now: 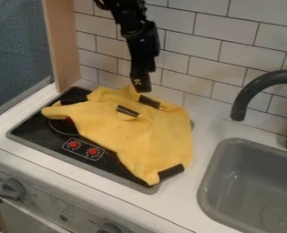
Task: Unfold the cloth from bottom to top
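Camera view: the gripper is at the far edge of the yellow cloth, unfolding seemingly part done.
The cloth lies rumpled across the stove top, its right side over onto the white tabletop, left of the sink. Dark strips show at its near corner, its middle and its far edge. I cannot tell whether the jaws are apart, closed or pinching fabric, nor whether they touch it. I judge the step in hand to be working the upper layer toward the far side. Next I'd get a grip on one layer only, then draw it gently away from the near side; a double pinch could drag the whole cloth.
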`<state>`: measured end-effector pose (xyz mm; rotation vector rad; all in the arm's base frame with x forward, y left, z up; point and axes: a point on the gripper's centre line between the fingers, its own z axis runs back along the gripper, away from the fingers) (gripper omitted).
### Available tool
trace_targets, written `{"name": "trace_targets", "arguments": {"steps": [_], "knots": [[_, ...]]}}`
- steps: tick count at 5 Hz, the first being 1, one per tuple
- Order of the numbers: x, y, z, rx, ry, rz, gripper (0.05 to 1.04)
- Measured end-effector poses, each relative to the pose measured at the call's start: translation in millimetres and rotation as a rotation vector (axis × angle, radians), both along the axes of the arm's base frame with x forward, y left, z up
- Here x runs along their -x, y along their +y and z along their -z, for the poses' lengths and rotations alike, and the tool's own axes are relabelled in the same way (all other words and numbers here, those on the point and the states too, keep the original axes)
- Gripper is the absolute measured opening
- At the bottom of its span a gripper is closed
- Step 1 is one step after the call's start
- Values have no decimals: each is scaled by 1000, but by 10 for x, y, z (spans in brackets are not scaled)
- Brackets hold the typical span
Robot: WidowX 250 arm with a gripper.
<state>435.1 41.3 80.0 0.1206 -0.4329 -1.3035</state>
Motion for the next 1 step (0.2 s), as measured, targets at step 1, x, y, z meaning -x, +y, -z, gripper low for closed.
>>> {"name": "trace_targets", "arguments": {"steps": [1], "knots": [[228,75,-198,-69,-21,23,1000]]}}
